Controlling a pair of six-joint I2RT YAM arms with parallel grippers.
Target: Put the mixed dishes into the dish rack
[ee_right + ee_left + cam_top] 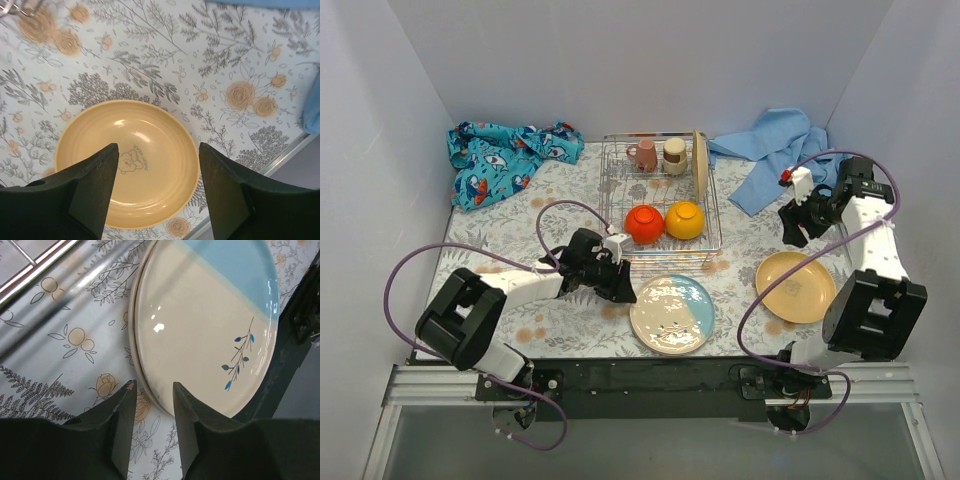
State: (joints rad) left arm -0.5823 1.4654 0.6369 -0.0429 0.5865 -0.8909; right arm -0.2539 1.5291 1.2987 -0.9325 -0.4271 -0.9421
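The dish rack stands at the back centre. It holds the pinkish mug, the cream-coloured mug, the tan plate upright on edge, the red bowl and the orange bowl. The cream-and-light-blue plate lies flat in front of the rack. My left gripper is open at its left rim; in the left wrist view the plate's edge passes between the fingers. The yellow-orange plate lies flat at the right. My right gripper is open and empty above it, the plate below.
A blue patterned cloth lies at the back left, a plain light-blue cloth at the back right beside the rack. White walls close in three sides. A rack bar shows at the left wrist view's top left.
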